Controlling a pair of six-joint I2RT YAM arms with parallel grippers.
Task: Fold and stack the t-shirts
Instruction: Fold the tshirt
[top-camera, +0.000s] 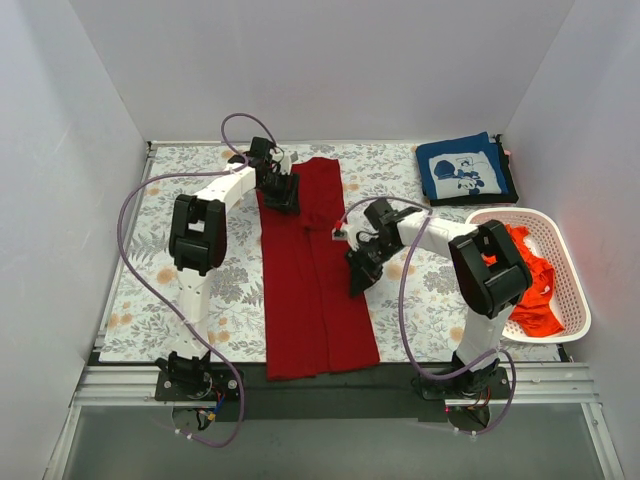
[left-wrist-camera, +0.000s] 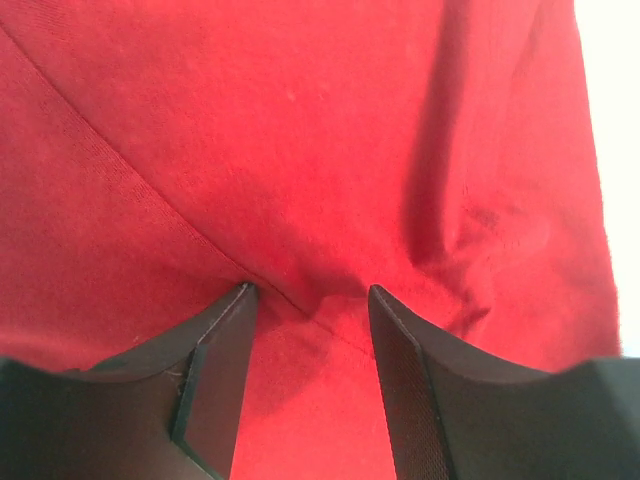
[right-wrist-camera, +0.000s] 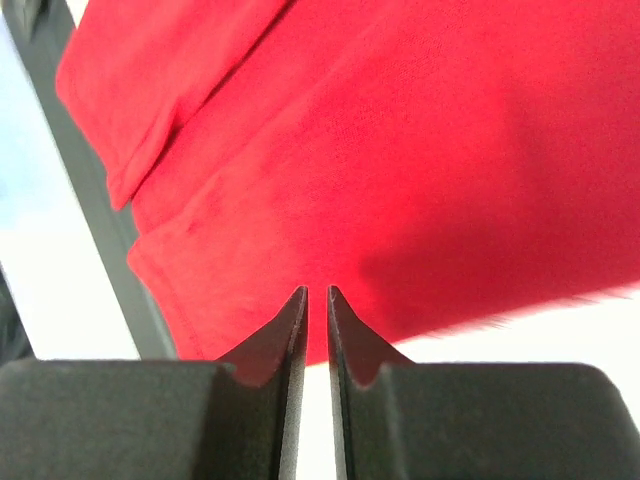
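A floral table cloth covers the table. The left arm reaches far. The left gripper is parted, its tips pressing the dark red t-shirt, a long folded strip mid-table. The bent right arm's right gripper is almost closed at the shirt's right edge.

The dark red t-shirt is soft, matt cloth with a fine knit. The navy t-shirt is cloth too, with a white print. The orange-red t-shirt looks like soft cloth. The basket is white plastic with holes. The flowery table cover is matt. The left end effector and right end effector look like black, matt plastic.
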